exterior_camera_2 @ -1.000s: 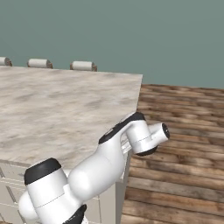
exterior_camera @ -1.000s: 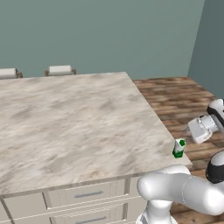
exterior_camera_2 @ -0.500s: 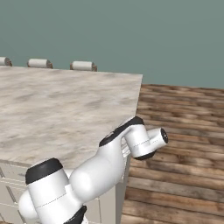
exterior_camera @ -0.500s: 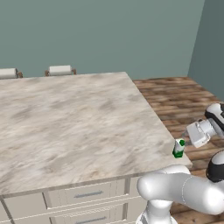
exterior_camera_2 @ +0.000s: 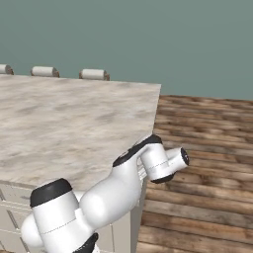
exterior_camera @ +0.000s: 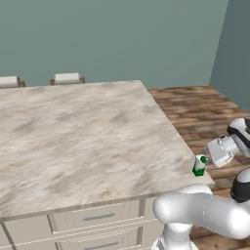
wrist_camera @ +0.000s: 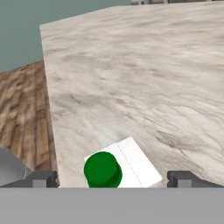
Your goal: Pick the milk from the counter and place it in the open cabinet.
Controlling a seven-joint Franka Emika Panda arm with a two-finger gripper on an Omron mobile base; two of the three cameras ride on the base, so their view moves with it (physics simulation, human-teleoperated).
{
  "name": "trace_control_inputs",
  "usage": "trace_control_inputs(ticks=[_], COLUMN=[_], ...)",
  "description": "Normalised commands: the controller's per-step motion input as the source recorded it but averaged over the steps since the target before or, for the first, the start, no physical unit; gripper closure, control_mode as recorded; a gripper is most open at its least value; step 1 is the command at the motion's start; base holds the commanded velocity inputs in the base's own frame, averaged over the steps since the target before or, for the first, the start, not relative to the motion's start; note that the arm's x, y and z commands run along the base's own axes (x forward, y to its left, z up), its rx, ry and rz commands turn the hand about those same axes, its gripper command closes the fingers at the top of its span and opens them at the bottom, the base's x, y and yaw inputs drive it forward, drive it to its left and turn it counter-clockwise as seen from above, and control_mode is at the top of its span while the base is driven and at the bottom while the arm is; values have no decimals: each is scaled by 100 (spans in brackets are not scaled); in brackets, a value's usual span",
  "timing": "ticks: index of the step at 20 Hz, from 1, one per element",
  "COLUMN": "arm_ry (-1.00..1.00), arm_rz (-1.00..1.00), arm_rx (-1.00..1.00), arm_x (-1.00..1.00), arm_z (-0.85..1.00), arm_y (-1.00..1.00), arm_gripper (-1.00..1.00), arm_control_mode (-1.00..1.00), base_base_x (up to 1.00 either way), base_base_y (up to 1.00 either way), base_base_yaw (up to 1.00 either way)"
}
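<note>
1. In the hand view the left fingertip (wrist_camera: 40, 178) sits beside the milk's (wrist_camera: 118, 165) green cap (wrist_camera: 103, 169), with the right fingertip (wrist_camera: 183, 178) past the carton's white top; the gripper (wrist_camera: 112, 179) is spread to its full width and holds nothing.
2. The milk (exterior_camera: 198, 165) stands upright at the counter's (exterior_camera: 83, 136) near corner, right at the edge, between the open fingers and just ahead of them.
3. The step in hand looks like the final approach before the grasp. To do it well, I would keep the carton centred between the fingers, advance until the pads flank its body below the cap, then close gently.
4. The risk I judge greatest: a carton this light, so near the edge, could be nudged off the counter by an off-centre finger.
5. Compared with a second ago, the hand (exterior_camera: 220, 150) has moved lower and closer to the milk; the carton has not shifted.
</note>
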Motion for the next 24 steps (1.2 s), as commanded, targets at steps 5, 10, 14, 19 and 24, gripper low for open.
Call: trace_control_inputs(ticks=[5, 10, 14, 19, 24], arm_ry=[0, 0, 0, 0, 0], arm_rz=[0, 0, 0, 0, 0], arm_rx=[3, 8, 9, 2, 0], arm_x=[0, 0, 0, 0, 0], arm_z=[-20, -8, -1, 0, 0], arm_y=[0, 0, 0, 0, 0], arm_gripper=[-100, -100, -100, -100, 100], arm_control_mode=[-100, -100, -100, -100, -100], base_base_x=[0, 0, 0, 0, 0], base_base_y=[0, 0, 0, 0, 0], base_base_yaw=[0, 0, 0, 0, 0])
